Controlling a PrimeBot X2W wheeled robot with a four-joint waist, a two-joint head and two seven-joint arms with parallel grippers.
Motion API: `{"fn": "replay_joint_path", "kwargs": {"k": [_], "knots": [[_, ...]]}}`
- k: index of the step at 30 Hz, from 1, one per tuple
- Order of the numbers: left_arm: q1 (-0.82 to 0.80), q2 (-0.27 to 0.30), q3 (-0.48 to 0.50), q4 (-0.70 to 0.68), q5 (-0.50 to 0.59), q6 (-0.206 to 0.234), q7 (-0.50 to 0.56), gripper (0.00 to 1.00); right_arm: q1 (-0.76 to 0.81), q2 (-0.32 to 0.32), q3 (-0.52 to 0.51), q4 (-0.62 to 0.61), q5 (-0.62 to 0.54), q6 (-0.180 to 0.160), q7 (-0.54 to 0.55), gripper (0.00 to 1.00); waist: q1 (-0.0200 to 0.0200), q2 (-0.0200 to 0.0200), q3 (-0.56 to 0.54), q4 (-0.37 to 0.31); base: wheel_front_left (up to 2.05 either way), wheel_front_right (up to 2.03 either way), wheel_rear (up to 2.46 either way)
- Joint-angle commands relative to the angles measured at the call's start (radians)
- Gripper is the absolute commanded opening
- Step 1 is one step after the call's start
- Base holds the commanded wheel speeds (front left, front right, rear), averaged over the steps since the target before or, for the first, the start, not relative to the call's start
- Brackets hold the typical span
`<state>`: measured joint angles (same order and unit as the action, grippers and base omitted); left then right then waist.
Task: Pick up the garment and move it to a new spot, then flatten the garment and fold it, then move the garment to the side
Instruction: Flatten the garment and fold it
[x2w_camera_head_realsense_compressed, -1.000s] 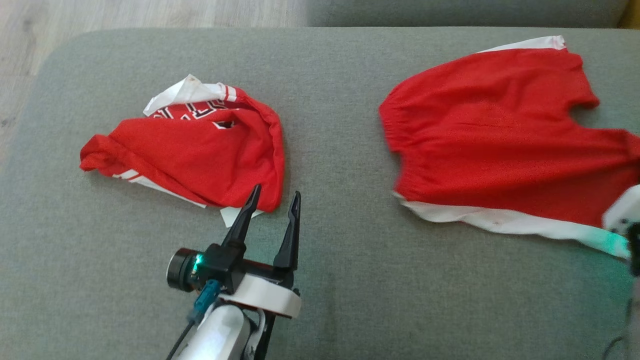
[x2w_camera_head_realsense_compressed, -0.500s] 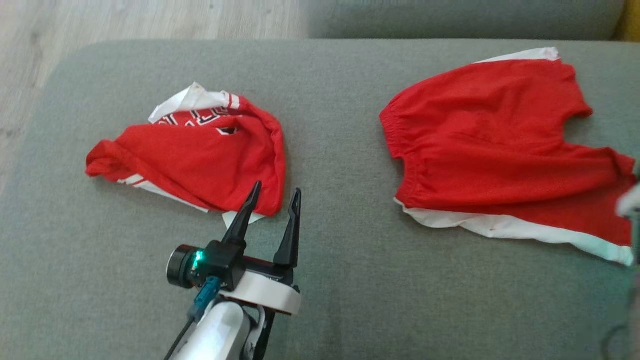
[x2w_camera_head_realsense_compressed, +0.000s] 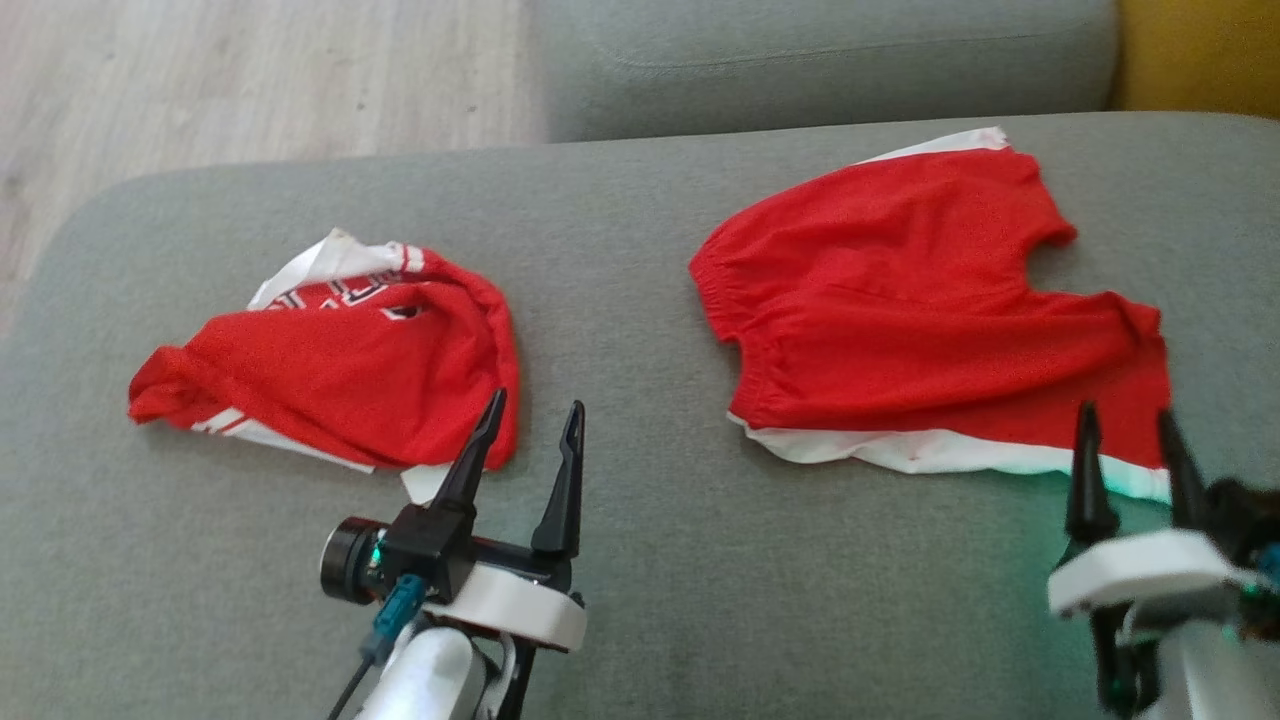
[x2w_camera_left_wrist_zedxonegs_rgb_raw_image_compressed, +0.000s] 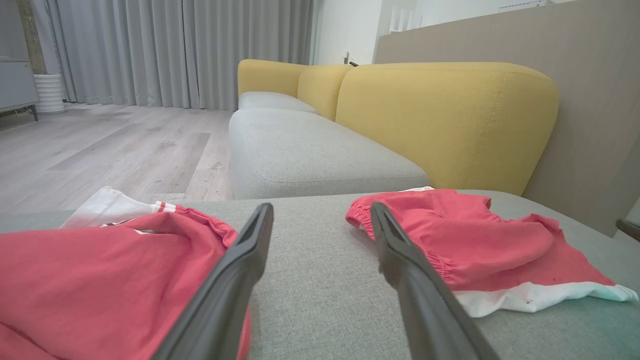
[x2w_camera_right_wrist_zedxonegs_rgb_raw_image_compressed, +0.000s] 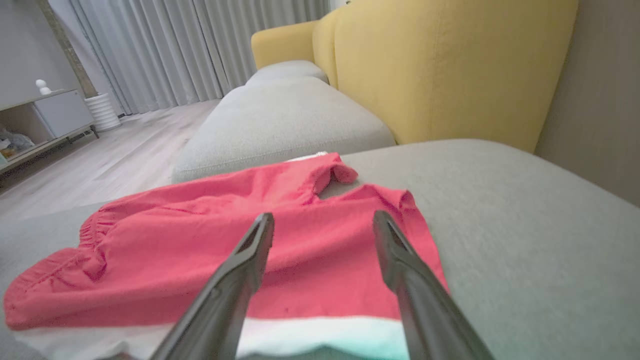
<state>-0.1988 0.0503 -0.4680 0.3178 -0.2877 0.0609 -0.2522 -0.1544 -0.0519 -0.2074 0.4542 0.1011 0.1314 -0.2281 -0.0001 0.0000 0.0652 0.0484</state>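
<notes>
While the red shorts (x2w_camera_head_realsense_compressed: 930, 330) lie spread on the grey cushion (x2w_camera_head_realsense_compressed: 640, 560), both the left claw (x2w_camera_head_realsense_compressed: 536, 402) and right claw (x2w_camera_head_realsense_compressed: 1126, 412) stand open, holding nothing.

White block lettering (x2w_camera_head_realsense_compressed: 335, 293) on crumpled red jersey (x2w_camera_head_realsense_compressed: 330, 375), mostly folded under, unreadable. No other text legible.

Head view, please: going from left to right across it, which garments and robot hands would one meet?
Crumpled red jersey → left hand, open → red shorts, spread out → right hand, open.
</notes>
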Motion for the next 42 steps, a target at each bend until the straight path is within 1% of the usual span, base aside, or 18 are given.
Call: {"fn": "replay_joint_path", "kwargs": {"k": [1,3,5,7,12,15,17,23,28,32,37,38,39,40,41,42], "knots": [[-0.024,0.000,0.039,-0.026,0.011,-0.002,-0.010,1.00,-0.015,-0.002,0.035,-0.046,0.013,-0.001,-0.009,1.00,0.0001,0.0000,-0.008,-0.013,0.00,0.00,0.00],[-0.027,0.001,0.043,-0.013,0.021,-0.015,-0.010,1.00,0.027,0.001,0.066,-0.074,0.032,-0.001,-0.002,1.00,0.0001,0.0000,-0.007,-0.033,0.00,0.00,0.00],[-0.037,0.005,0.039,0.001,0.031,-0.030,-0.010,1.00,0.035,0.001,0.081,-0.088,0.044,-0.001,0.005,1.00,0.0001,0.0000,-0.001,-0.048,0.00,0.00,0.00],[-0.054,0.011,0.025,0.028,0.039,-0.055,-0.010,1.00,0.032,0.001,0.089,-0.102,0.052,-0.001,0.010,1.00,0.0001,0.0000,0.008,-0.066,0.00,0.00,0.00],[-0.129,0.023,-0.040,0.129,0.054,-0.134,0.030,1.00,0.022,0.001,0.100,-0.127,0.064,-0.001,0.019,1.00,0.0001,0.0000,0.047,-0.118,0.00,0.00,0.00],[-0.181,0.024,-0.080,0.179,0.051,-0.165,0.056,1.00,0.016,0.001,0.112,-0.135,0.074,-0.001,0.019,1.00,0.0001,0.0000,0.078,-0.149,0.00,0.00,0.00],[-0.212,0.022,-0.108,0.206,0.031,-0.180,0.057,1.00,0.013,0.001,0.120,-0.138,0.080,-0.001,0.015,1.00,0.0001,0.0000,0.095,-0.166,0.00,0.00,0.00],[-0.299,0.030,-0.165,0.309,-0.012,-0.190,0.052,1.00,-0.003,0.002,0.133,-0.138,0.097,-0.001,0.003,1.00,0.0001,0.0000,0.132,-0.207,0.00,0.00,0.00],[-0.358,0.040,-0.222,0.372,-0.077,-0.191,0.047,1.00,-0.025,0.002,0.136,-0.134,0.109,-0.001,-0.003,1.00,0.0001,0.0000,0.158,-0.231,0.00,0.00,0.00],[-0.399,0.050,-0.269,0.410,-0.117,-0.191,0.037,1.00,-0.040,0.002,0.140,-0.126,0.104,-0.001,-0.007,1.00,0.0001,0.0000,0.178,-0.244,0.00,0.00,0.00],[-0.433,0.049,-0.302,0.453,-0.147,-0.191,0.020,1.00,-0.051,0.002,0.134,-0.118,0.102,-0.001,-0.013,1.00,0.0001,0.0000,0.191,-0.248,0.00,0.00,0.00],[-0.438,0.048,-0.310,0.459,-0.152,-0.191,0.017,0.95,-0.051,0.002,0.132,-0.116,0.101,-0.001,-0.013,1.00,0.0001,0.0000,0.192,-0.247,0.00,0.00,0.00],[-0.443,0.047,-0.318,0.464,-0.157,-0.191,0.014,0.49,-0.052,0.002,0.130,-0.113,0.099,-0.001,-0.014,1.00,0.0001,0.0000,0.193,-0.246,0.00,0.00,0.00],[-0.448,0.048,-0.323,0.468,-0.159,-0.191,0.010,0.16,-0.052,0.002,0.127,-0.109,0.095,-0.001,-0.013,1.00,0.0001,0.0000,0.192,-0.244,0.00,0.00,0.00],[-0.448,0.048,-0.323,0.468,-0.159,-0.191,0.010,0.16,-0.052,0.002,0.127,-0.109,0.095,-0.001,-0.013,1.00,0.0001,0.0000,0.192,-0.244,0.00,0.00,0.00],[-0.452,0.048,-0.325,0.470,-0.161,-0.191,0.006,0.00,-0.052,0.002,0.122,-0.103,0.089,-0.001,-0.009,1.00,0.0001,0.0000,0.191,-0.241,0.00,0.00,0.00]]}}
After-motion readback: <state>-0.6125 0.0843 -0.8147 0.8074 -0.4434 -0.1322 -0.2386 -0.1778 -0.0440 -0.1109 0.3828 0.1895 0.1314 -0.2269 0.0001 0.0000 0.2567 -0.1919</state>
